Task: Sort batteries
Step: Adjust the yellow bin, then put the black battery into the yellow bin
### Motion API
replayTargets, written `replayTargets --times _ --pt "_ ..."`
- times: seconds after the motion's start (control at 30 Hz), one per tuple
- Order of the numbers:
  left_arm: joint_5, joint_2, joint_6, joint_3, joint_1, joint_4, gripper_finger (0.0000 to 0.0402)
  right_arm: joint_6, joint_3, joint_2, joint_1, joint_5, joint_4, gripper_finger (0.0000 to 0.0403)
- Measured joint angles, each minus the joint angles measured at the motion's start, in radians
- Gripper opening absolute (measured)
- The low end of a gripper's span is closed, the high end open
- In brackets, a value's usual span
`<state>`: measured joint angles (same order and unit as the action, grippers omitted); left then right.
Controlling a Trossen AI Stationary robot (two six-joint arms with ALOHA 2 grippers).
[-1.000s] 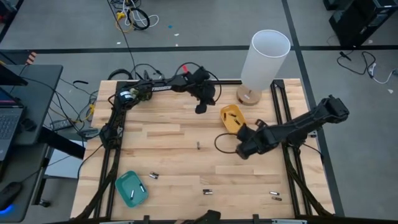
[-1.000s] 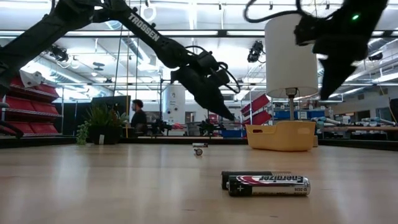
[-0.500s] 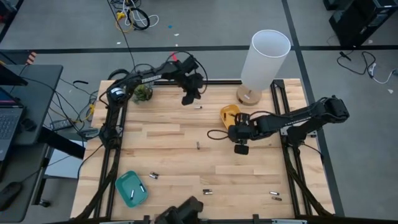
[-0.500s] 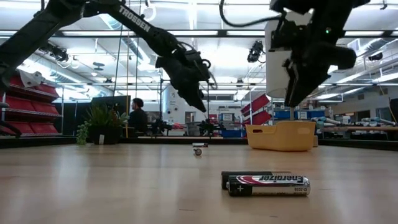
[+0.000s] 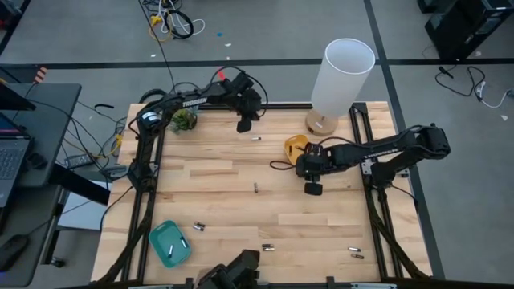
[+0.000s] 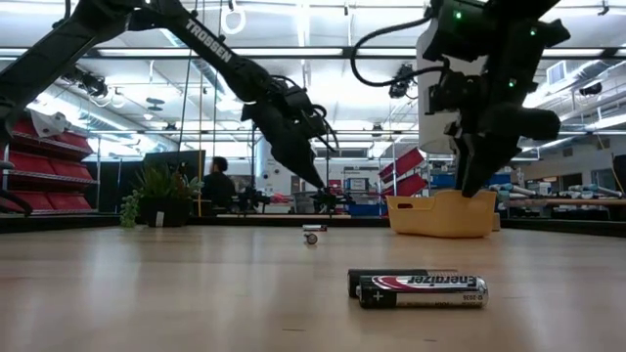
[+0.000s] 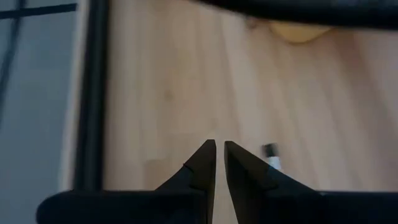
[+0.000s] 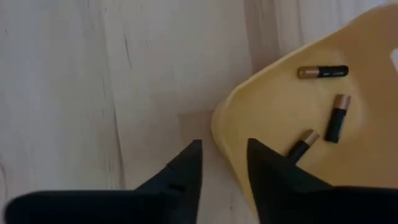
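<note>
**Batteries scattered between two trays, right gripper empty beside the yellow one**

Three dark, copper-capped batteries point(image 8: 323, 72) are seen lying inside the yellow tray point(image 8: 236, 124) in the right wrist view; from above, the tray point(image 5: 295, 145) is partly covered by the arm. A pair of batteries point(image 6: 419, 287), one marked Energizer, is shown close up in the low view, lying side by side near the front edge of the table point(image 5: 217, 172); in the high view the same pair point(image 5: 268, 248) appears as tiny specks. Further batteries are picked out from above: one at the table's middle point(image 5: 255, 189), one near the far edge point(image 5: 257, 139), one beside the teal tray point(image 5: 197, 226), two inside the teal tray point(image 5: 166, 242), and a pair at the front right point(image 5: 353, 253).

The right gripper point(image 8: 222, 163) is held just beside the yellow tray's rim, its fingers spread apart with nothing between them. The left gripper point(image 7: 218, 163) is held above the far edge of the table, its fingers almost pressed together and empty; a battery point(image 7: 271, 155) is seen on the wood just beyond them. A white lampshade point(image 5: 342, 76) stands at the far right, and a small plant point(image 5: 184, 120) at the far left. A person point(image 6: 217, 182) is visible only in the low view, in the room behind.
</note>
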<state>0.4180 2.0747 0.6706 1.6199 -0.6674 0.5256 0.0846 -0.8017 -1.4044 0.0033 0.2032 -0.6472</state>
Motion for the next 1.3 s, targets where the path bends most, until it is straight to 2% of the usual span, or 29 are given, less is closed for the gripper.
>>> replayTargets --times 0.13,0.27,0.37,0.53,0.7,0.83,0.97,1.1,1.17,1.3 --pt "-0.055 0.000 -0.001 -0.021 0.001 -0.039 0.0049 0.008 0.017 0.000 -0.016 -0.012 0.018 0.0060" --pt "-0.060 0.000 -0.001 -0.023 0.001 -0.055 0.0049 0.016 0.020 0.000 -0.026 -0.015 0.015 0.0018" --pt "-0.061 0.000 -0.001 -0.023 0.003 -0.061 0.0049 0.052 0.020 0.000 -0.023 -0.028 -0.012 0.0005" --pt "-0.055 0.000 -0.002 -0.023 0.015 -0.064 0.0049 0.161 0.020 0.000 0.037 -0.033 -0.085 0.0017" --pt "0.036 0.000 -0.002 -0.023 0.052 -0.120 0.0048 0.252 0.020 0.025 0.109 -0.040 -0.130 0.0013" --pt "0.068 0.000 0.006 -0.023 0.100 -0.194 0.0050 0.303 0.021 0.069 0.148 -0.041 -0.133 0.0012" --pt "0.082 0.012 0.007 -0.021 0.158 -0.285 0.0071 0.343 0.021 0.117 0.169 -0.041 -0.134 0.0023" --pt "0.085 0.048 0.006 -0.021 0.209 -0.349 0.0112 0.397 0.021 0.170 0.186 -0.041 -0.140 0.0048" --pt "0.061 0.073 -0.002 -0.021 0.226 -0.394 0.0136 0.461 0.021 0.202 0.192 -0.038 -0.151 0.0062" --pt "-0.143 0.099 -0.081 0.002 0.251 -0.407 0.0181 0.627 0.021 0.279 0.218 -0.023 -0.179 0.0084"
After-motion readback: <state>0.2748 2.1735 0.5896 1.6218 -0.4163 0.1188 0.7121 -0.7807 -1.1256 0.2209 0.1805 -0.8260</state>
